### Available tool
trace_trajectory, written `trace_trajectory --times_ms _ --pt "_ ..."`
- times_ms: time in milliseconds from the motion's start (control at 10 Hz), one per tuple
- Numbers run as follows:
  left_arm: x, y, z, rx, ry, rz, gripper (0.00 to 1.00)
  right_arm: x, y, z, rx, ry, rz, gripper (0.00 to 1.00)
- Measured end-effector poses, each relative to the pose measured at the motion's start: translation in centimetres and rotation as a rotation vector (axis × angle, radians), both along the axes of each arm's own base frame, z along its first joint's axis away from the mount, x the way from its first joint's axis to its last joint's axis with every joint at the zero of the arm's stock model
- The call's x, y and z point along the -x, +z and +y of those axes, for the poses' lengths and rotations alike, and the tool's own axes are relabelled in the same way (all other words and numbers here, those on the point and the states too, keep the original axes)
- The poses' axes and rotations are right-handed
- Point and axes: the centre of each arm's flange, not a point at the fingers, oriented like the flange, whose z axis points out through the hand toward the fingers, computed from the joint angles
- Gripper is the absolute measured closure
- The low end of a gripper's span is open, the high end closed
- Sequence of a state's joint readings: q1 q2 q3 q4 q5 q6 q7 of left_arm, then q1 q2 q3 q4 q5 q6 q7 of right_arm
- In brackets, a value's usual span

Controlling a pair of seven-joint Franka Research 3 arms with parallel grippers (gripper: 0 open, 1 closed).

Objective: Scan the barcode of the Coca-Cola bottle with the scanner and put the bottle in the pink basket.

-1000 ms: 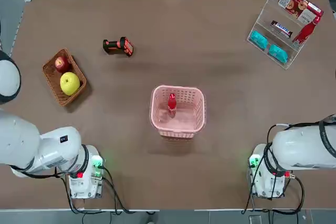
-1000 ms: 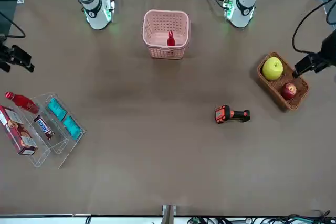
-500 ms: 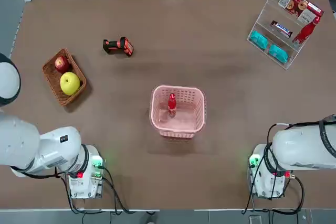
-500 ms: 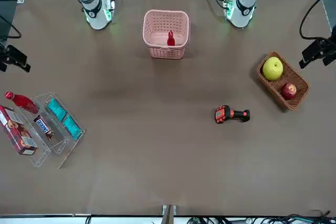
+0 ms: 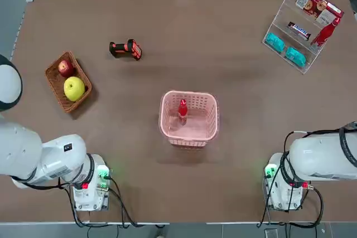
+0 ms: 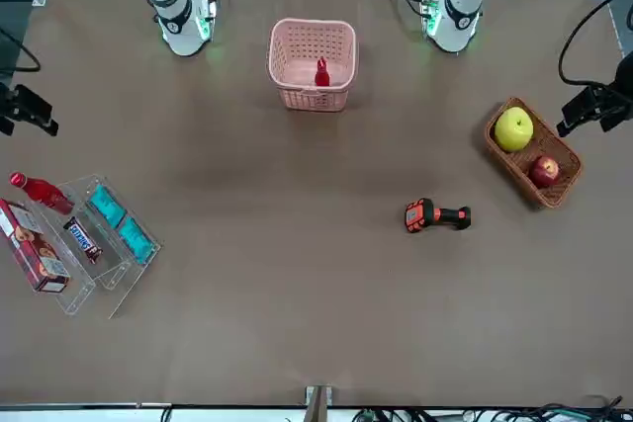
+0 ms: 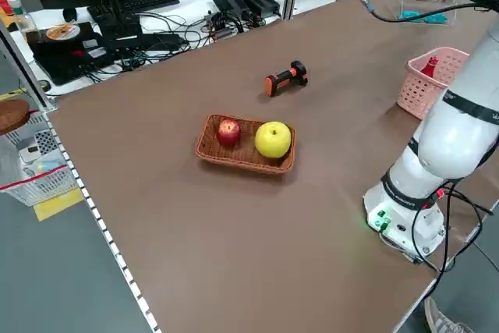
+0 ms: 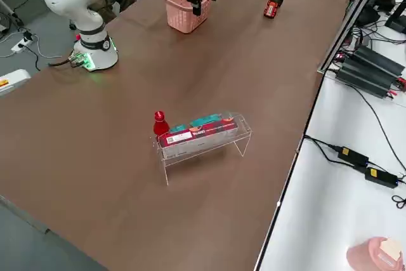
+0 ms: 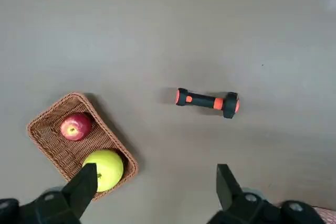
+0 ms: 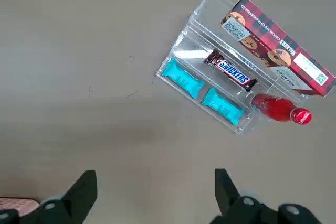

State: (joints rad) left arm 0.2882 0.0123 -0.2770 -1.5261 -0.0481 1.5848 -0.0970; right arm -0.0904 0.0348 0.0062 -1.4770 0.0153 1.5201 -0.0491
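— Brown tabletop (image 5: 234,110) all round us, cables along the far edge. Where do we find the cola bottle?

— We see the Coca-Cola bottle (image 5: 182,110) standing upright inside the pink basket (image 5: 208,116), close to the middle of the table in the overhead picture. A second red bottle (image 10: 281,109) lies on the clear display rack (image 5: 279,23) out at about two o'clock from the basket, beside a snack bar (image 10: 230,74), two teal packets (image 10: 181,80) and a red box (image 10: 278,45).

— And the scanner?

— We have the scanner (image 5: 126,49) lying on its side on the bare table at roughly ten o'clock from the basket, well apart from it. At nine o'clock sits a wicker basket (image 5: 56,82) with a red apple (image 5: 66,68) and a yellow apple (image 5: 74,88).

— How do our claws stand?

— Both wide and holding nothing. The left gripper (image 9: 152,187) hangs high over the scanner and the fruit — its fingers spread far apart. The right gripper (image 10: 152,187) hangs high over the rack side, fingers equally wide. Neither touches anything.
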Motion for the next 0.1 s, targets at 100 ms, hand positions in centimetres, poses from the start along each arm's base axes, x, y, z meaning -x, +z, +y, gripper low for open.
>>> trace_trajectory --times_ms 100 --pt "0.0 0.0 0.02 0.0 0.002 0.0 0.0 0.0 0.0 0.02 0.0 0.0 0.0 0.01"
